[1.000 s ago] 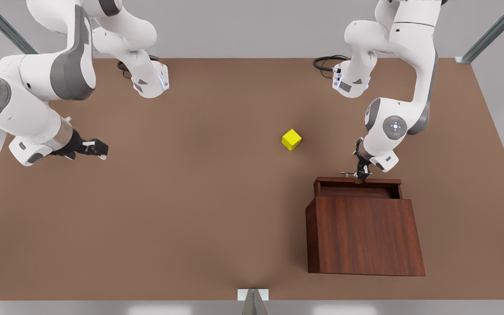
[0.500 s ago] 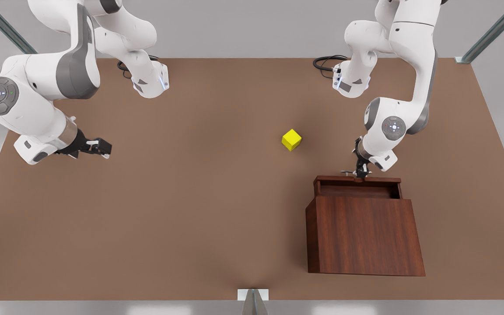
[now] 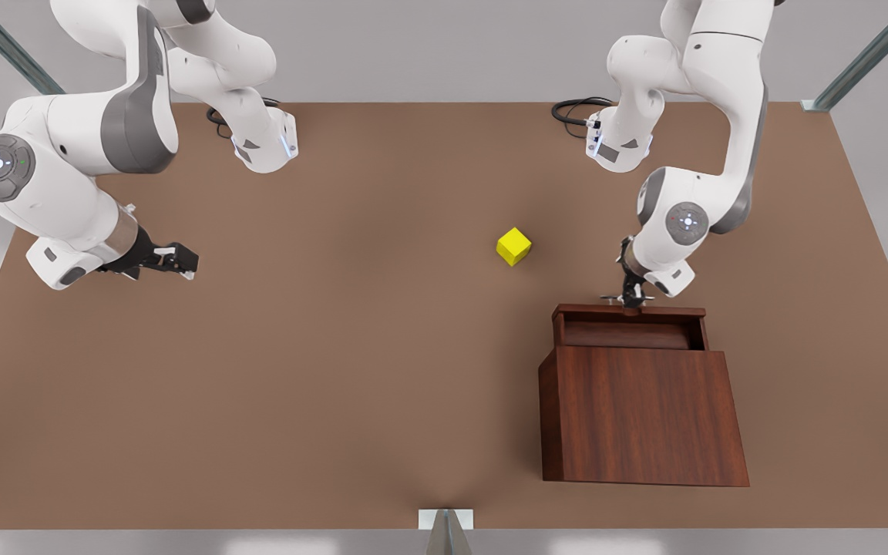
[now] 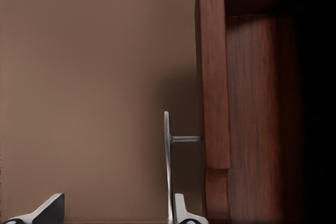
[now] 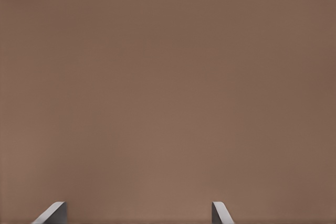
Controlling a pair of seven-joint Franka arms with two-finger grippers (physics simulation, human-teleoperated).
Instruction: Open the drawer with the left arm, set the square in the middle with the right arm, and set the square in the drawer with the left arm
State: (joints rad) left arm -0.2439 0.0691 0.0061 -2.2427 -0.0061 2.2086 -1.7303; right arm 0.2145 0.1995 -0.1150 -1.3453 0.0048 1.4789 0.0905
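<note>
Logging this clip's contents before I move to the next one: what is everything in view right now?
Table: one, matte brown, under everything.
Cabinet: one, reddish-brown wood grain, at the front view's lower right.
Drawer: one, same wood, pulled partly out of the cabinet's far side.
Handle: one, thin silver bar, on the drawer front.
Cube: one, bright yellow, on the bare table near the middle, apart from the cabinet.
Cables: black, by the arm bases.
Left claw: black, at the drawer handle, fingers open with the bar between them.
Right claw: black, open, waiting over bare table at the front view's left.
</note>
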